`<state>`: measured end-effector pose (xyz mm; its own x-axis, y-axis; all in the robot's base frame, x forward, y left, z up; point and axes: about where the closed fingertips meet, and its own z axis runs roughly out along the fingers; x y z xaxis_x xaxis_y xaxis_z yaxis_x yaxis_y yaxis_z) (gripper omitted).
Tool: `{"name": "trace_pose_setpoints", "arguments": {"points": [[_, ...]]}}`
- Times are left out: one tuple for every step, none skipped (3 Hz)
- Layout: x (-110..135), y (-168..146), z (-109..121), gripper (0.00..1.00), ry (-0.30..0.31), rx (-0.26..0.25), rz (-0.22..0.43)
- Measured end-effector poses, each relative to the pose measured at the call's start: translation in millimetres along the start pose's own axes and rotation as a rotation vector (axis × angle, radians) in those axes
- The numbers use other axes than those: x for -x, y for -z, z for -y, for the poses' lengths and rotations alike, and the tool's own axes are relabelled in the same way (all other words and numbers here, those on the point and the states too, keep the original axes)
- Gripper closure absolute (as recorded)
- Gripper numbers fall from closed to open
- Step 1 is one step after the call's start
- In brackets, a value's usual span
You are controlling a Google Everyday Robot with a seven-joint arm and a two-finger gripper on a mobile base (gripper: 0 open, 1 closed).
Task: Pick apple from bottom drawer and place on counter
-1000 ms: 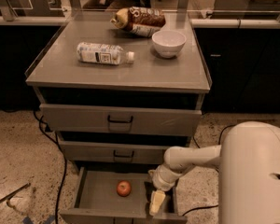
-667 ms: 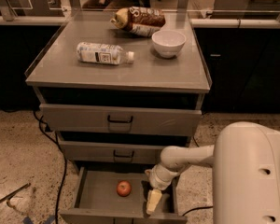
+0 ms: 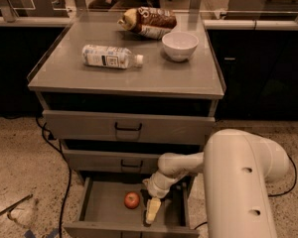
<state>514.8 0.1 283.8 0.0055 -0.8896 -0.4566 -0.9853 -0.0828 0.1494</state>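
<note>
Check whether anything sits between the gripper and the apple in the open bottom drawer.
Nothing visible does. The gripper is low inside the bottom drawer, just to the right of the apple. Only bare drawer floor shows between them, and nothing else lies in the drawer.

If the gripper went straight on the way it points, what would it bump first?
Probably the flat floor of the bottom drawer: the gripper points down into it. The apple lies beside it, to the picture's left, apparently off that line, though depth is unclear.
</note>
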Motion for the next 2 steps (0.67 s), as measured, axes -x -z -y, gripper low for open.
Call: {"name": "trace_pose_setpoints", "arguments": {"points": [[10.1, -22.2, 14.4, 0.0, 0.037, 0.014, 0.004], [13.7, -33.3, 20.3, 0.0, 0.056, 0.016, 0.009]]}}
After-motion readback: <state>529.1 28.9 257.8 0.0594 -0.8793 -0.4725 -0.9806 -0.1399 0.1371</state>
